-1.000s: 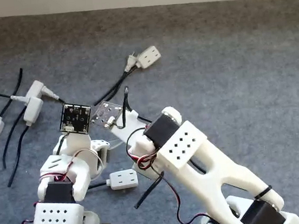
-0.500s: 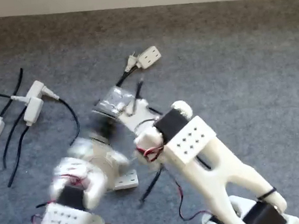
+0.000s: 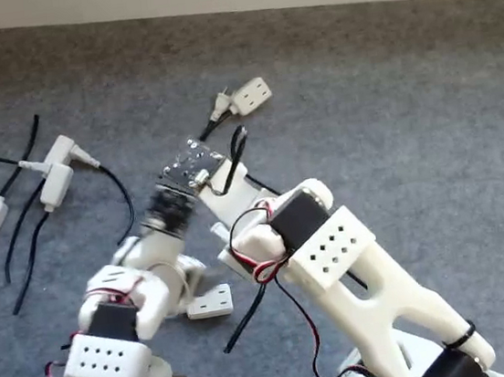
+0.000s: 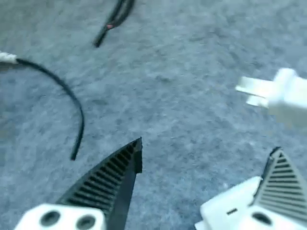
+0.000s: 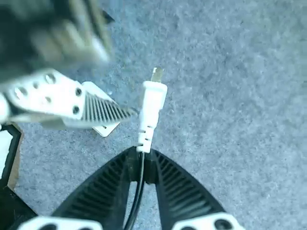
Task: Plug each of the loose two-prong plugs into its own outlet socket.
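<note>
My right gripper (image 5: 142, 155) is shut on the black cord just behind a white two-prong plug (image 5: 152, 108), holding it above the carpet with its prongs pointing away. My left gripper (image 4: 207, 146) is open with nothing between its fingers. The same plug (image 4: 283, 98) hangs just beyond one of its fingertips (image 4: 276, 163). A white outlet socket (image 3: 209, 301) lies on the carpet between the left arm (image 3: 124, 305) and the right arm (image 3: 323, 244). A corner of it seems to show by the left gripper's finger (image 5: 106, 129).
A second white socket (image 3: 252, 94) lies farther back with a plug (image 3: 221, 108) at its end. Several white plugs and sockets (image 3: 55, 171) with black cords lie at the far left. A loose black cord (image 4: 72, 105) curves over the grey carpet.
The left arm swung right, so its gripper now sits close beside the held plug. The right arm shifted slightly back and to the right, still holding the plug.
</note>
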Controlling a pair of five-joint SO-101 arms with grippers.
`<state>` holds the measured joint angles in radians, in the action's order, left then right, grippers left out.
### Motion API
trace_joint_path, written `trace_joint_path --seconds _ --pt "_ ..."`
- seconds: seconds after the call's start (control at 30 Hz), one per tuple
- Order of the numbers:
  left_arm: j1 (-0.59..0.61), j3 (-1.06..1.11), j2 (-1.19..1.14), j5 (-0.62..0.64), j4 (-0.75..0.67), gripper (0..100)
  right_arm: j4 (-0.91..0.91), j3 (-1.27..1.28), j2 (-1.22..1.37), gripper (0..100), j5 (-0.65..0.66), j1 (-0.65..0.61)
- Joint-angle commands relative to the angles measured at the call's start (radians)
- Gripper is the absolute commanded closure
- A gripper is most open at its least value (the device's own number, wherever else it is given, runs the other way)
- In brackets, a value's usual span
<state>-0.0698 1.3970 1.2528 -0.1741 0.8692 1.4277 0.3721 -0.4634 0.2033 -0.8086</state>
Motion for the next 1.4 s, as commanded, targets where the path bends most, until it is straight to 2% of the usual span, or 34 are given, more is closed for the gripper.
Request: trace_joint_path --seconds 0.0,0.1,0.17,0.27,0.37,0.57,1.03,1.13,1.37 --pt "0.128 -0.059 0.005 0.052 -0.051 61 0.004 -0.002 0.012 99.1 -0.012 0.015" --pt "0.208 -0.068 0.005 0.094 -0.110 61 -0.001 -0.001 0.016 99.1 -0.012 0.012" --pt "0.216 -0.068 0.005 0.112 -0.143 61 -0.001 0.001 0.016 99.1 -0.012 0.010" --pt "0.171 -0.068 0.005 0.117 -0.163 60 -0.002 0.001 0.016 99.1 -0.014 0.008" --pt "0.113 -0.074 0.005 0.124 -0.163 55 -0.015 0.004 0.016 99.1 -0.015 -0.042" --pt "0.108 -0.099 0.005 0.153 -0.163 54 -0.031 0.002 0.016 99.1 -0.015 -0.105" --pt "0.101 -0.056 0.005 0.146 -0.160 54 -0.021 -0.010 0.004 99.1 -0.018 -0.099" --pt "0.084 -0.035 0.005 0.107 -0.160 54 -0.021 -0.012 0.004 99.1 -0.017 -0.097" --pt "0.059 -0.021 0.005 0.100 -0.160 54 0.073 -0.140 0.005 99.1 -0.012 -0.064"
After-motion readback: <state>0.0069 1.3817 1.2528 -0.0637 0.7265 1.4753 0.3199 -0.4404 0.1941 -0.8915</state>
